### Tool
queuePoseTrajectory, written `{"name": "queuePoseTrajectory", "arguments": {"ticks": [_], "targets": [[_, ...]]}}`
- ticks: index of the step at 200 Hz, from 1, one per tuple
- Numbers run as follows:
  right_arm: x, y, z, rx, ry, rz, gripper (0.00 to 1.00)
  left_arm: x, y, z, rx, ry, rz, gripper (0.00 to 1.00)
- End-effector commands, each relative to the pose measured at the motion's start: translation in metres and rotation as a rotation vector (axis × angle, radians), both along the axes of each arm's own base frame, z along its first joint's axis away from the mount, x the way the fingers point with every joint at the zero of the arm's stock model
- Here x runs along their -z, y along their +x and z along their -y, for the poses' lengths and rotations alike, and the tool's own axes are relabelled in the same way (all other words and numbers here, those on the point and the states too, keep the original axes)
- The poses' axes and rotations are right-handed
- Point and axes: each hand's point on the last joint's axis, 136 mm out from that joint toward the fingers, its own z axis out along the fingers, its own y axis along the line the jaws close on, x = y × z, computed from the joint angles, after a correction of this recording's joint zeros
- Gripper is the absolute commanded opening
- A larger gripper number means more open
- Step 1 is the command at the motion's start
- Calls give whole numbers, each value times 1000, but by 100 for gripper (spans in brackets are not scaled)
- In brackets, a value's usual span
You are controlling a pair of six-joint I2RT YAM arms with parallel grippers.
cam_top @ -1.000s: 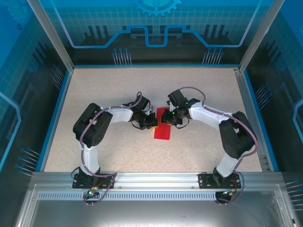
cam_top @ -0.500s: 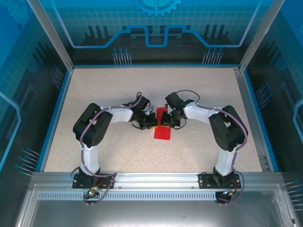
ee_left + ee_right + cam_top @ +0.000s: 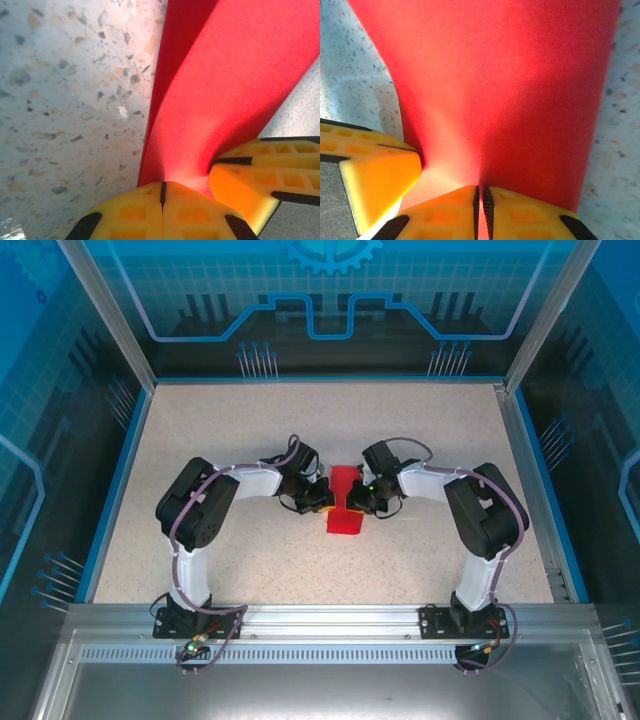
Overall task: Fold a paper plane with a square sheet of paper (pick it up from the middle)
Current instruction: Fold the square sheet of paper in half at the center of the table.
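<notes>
Speckled table (image 3: 250, 430) inside a blue-walled enclosure. Left gripper (image 3: 324, 503), jaws closed, pinches the left side of the red paper sheet (image 3: 342, 522), which lies bowed at table centre. Right gripper (image 3: 353, 503), jaws closed, pinches its right side.

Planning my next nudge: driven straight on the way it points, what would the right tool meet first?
The red paper held in the right tool, probably buckling it toward the table; the left tool sits beside that line, though depth is unclear.

Black-and-white arms (image 3: 250, 480), yellow fingers (image 3: 132, 212)
</notes>
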Motion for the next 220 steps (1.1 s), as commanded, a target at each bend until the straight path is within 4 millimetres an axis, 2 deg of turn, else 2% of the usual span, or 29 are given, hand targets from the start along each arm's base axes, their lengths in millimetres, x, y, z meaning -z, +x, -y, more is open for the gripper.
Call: {"name": "queuePoseTrajectory", "arguments": {"ticks": [1,28,31,40,56,74,88,102,109,113,122,132,168,192,220], "targets": [[17,-12,34,30,-78,-36,16,77,-48,-50,-59,285,-214,0],[18,-13,48,63,-62,-35,16,80,-51,-52,-61,295,-226,0],[23,-20,53,66,-70,-52,16,80,-51,-53,-63,296,-227,0],[24,-22,59,78,-69,-51,16,80,-52,-53,-63,298,-228,0],[20,-22,67,94,-68,-39,16,81,-52,-53,-61,301,-229,0],[6,-17,69,105,-49,-2,15,80,-51,-52,-55,295,-223,0],[-16,-8,59,83,-6,65,15,78,-49,-51,-50,290,-219,0],[-44,1,41,39,30,153,15,77,-49,-49,-46,287,-216,0],[-51,0,33,16,38,177,15,76,-48,-49,-45,285,-214,0],[-63,7,25,3,56,212,15,75,-47,-48,-44,284,-212,0],[-71,11,12,-21,77,240,16,75,-47,-48,-43,283,-213,0],[-69,14,1,-34,84,236,15,75,-47,-48,-42,283,-212,0],[-42,29,-22,-50,111,184,12,73,-46,-47,-37,285,-209,0],[-30,35,-21,-40,97,167,8,73,-47,-48,-36,286,-211,0],[-13,39,-7,-8,70,143,7,73,-48,-48,-35,287,-214,0]]}}
